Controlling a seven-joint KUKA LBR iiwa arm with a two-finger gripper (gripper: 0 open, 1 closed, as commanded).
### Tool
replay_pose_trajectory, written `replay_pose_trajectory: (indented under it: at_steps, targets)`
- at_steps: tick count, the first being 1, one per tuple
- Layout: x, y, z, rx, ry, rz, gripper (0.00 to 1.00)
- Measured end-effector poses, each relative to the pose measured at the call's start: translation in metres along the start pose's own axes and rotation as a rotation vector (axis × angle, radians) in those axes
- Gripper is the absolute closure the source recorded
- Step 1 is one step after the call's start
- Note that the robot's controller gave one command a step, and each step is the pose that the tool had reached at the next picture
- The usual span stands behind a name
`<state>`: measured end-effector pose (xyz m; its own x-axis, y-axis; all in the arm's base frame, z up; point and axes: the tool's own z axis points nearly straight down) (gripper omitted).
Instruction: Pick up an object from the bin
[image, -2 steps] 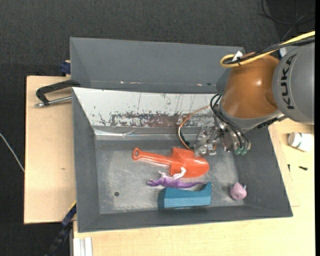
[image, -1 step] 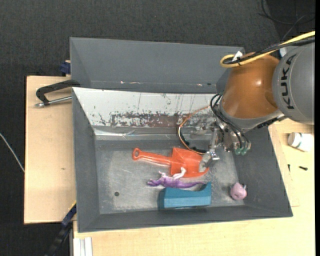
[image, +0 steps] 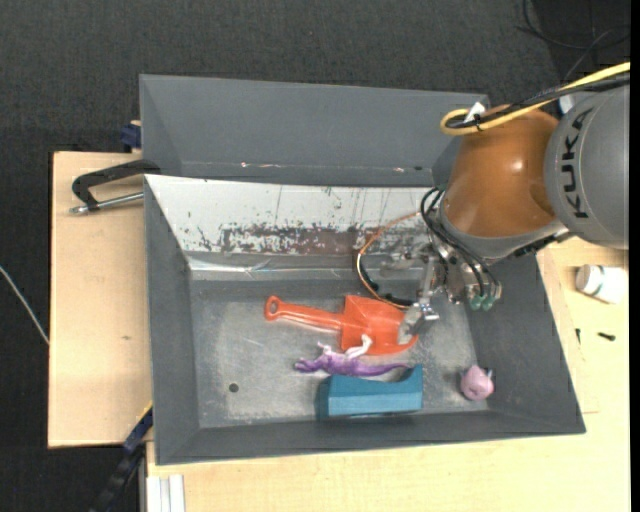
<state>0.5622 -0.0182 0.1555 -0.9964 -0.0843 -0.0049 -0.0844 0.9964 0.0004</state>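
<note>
An orange toy scoop (image: 362, 320) lies in the middle of the bin floor, its handle pointing left and its wide pan to the right. My gripper (image: 422, 313) is low in the bin at the right edge of that pan, touching or just above it. A purple and white flat thing (image: 345, 366) lies just in front of the scoop. Against it, at the bin's front wall, lies a blue block (image: 370, 393).
A small pink-purple lump (image: 477, 382) sits alone at the front right of the floor. The arm with its orange cover and cables hangs over the bin's right back corner. The left quarter of the floor is bare metal.
</note>
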Motion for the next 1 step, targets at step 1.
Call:
replay_pose_trajectory:
  at_steps: [1]
  targets:
    - [0.0105,0.0042,0.0206,0.001,-0.007,0.083,0.00]
